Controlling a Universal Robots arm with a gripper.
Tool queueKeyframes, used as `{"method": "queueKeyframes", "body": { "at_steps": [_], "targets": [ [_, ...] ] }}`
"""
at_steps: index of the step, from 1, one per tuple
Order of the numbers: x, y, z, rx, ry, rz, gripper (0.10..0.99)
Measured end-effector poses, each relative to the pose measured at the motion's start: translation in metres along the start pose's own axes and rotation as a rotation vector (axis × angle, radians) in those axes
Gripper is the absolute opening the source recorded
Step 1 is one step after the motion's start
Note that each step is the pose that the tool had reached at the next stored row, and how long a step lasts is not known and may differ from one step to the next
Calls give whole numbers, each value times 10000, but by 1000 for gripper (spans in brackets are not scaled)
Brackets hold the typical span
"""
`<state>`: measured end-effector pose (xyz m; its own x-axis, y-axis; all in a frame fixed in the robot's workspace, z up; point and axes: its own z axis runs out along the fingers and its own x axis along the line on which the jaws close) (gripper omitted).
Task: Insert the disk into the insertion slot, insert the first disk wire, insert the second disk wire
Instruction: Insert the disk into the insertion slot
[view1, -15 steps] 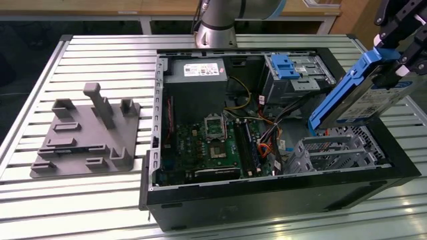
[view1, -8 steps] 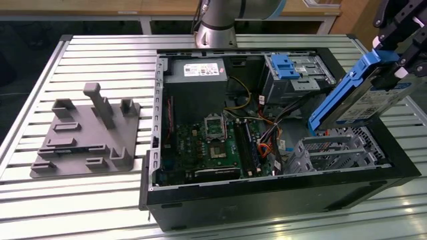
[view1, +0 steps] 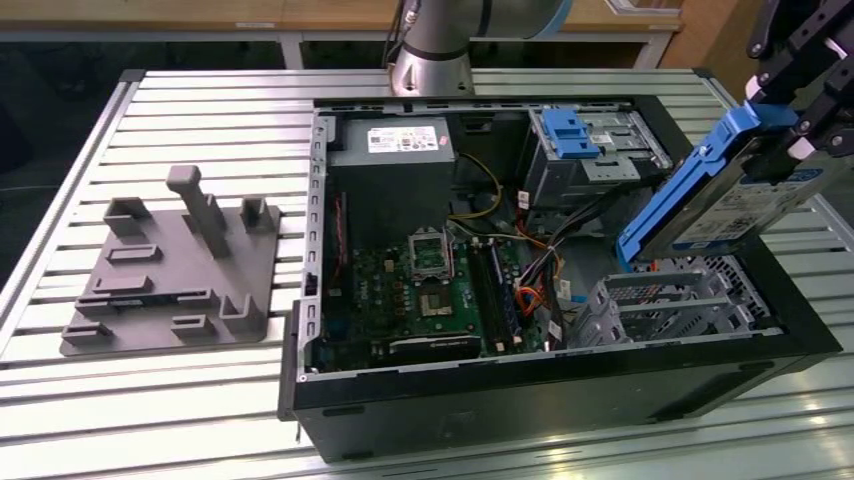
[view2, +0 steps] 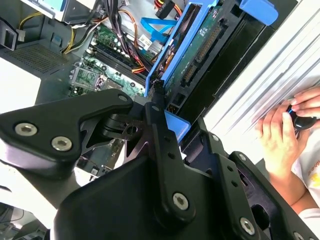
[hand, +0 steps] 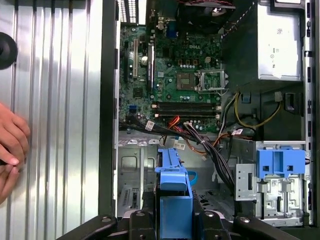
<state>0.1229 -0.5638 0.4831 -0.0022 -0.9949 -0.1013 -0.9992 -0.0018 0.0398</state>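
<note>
The disk (view1: 721, 200), a silver drive with a white label in a bright blue carrier, hangs tilted in the air at the exterior view's right. My black gripper (view1: 787, 130) is shut on its upper end. The disk's lower end points down toward the insertion slot (view1: 674, 305), a low perforated silver cage in the open computer case, and stays above it. In the second wrist view the fingers (view2: 152, 112) clamp the blue carrier of the disk (view2: 200, 45). In the first wrist view the disk (hand: 174, 200) sits over the insertion slot (hand: 131, 175). Loose wires (hand: 210, 150) lie beside the cage.
A taller cage with a blue latch (view1: 587, 140) stands behind the slot. The motherboard (view1: 420, 285) and power supply (view1: 390, 140) fill the case's other side. A grey fixture (view1: 174, 270) sits on the slatted table. A person's hand (view2: 280, 130) rests on the table beside the case.
</note>
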Motion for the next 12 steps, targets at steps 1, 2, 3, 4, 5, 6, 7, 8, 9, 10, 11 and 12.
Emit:
{"method": "queueKeyframes", "body": {
  "at_steps": [1,2,3,4,5,6,7,8,9,10,11,12],
  "targets": [
    [1,-1,2,4,0,31,365],
    [2,-1,4,7,-2,68,365],
    [4,-1,7,11,-3,103,365],
    [5,-1,10,14,-5,134,365],
    [7,-1,12,16,-6,156,365],
    [8,-1,16,17,-7,165,365],
    [9,-1,19,17,-7,166,365],
    [11,-2,21,18,-7,167,365],
    [12,-1,24,17,-6,168,365],
    [13,-2,28,17,-6,167,365],
    [15,-2,31,17,-6,168,365],
    [16,-2,34,17,-6,167,365]
  ]
}}
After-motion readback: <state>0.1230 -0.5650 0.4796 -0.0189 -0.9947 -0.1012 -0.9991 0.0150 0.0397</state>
